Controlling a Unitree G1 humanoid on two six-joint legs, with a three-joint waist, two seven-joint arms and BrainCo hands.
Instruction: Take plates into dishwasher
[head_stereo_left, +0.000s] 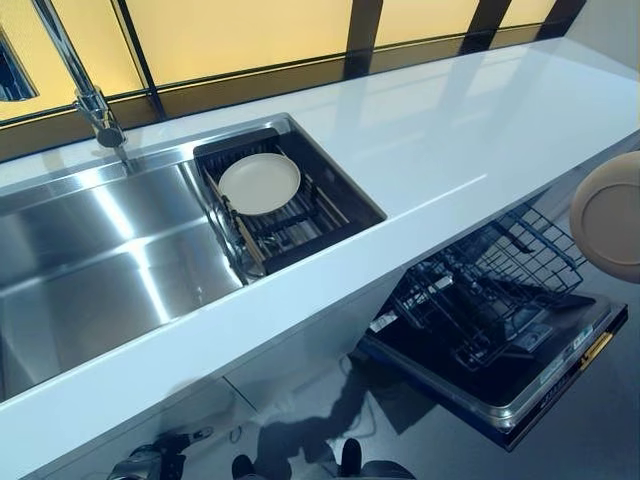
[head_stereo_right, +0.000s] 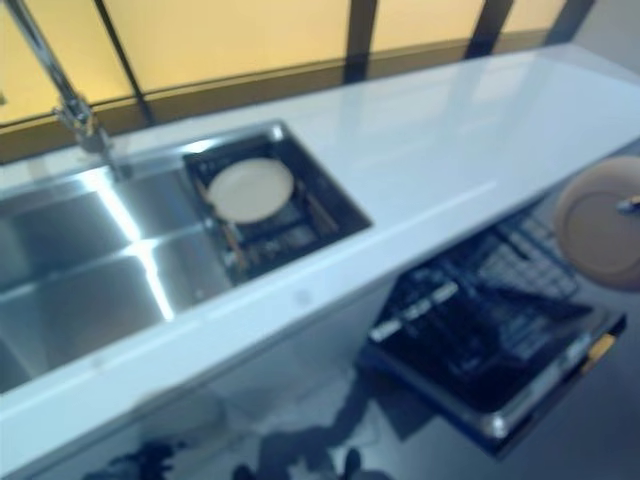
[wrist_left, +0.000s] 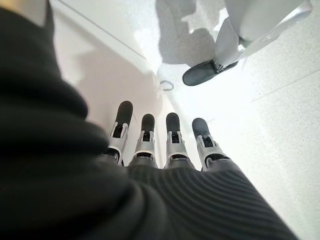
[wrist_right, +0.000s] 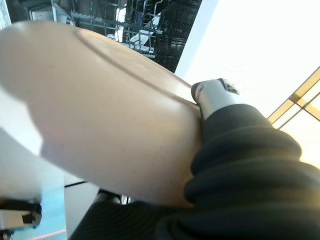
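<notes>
The right hand (wrist_right: 220, 100) grips a beige plate (head_stereo_left: 610, 215) at three o'clock, held above the open dishwasher rack (head_stereo_left: 490, 285) for loading; the left hand (wrist_left: 165, 145) hangs released.

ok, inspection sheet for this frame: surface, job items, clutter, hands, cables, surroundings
Surface: white counter, bare where it shows.
Job's things: one plate lies flat on the dark rack in the steel sink; a second plate is held above the open dishwasher's wire rack, not yet loaded.
Clutter: nothing seen.
Hands: right hand grips the held plate at its rim; left hand hangs empty, fingers straight, pointed at the floor.
Cables: nothing seen.
Surroundings: tap behind the sink, yellow-lit window panels, dishwasher door folded down.
</notes>
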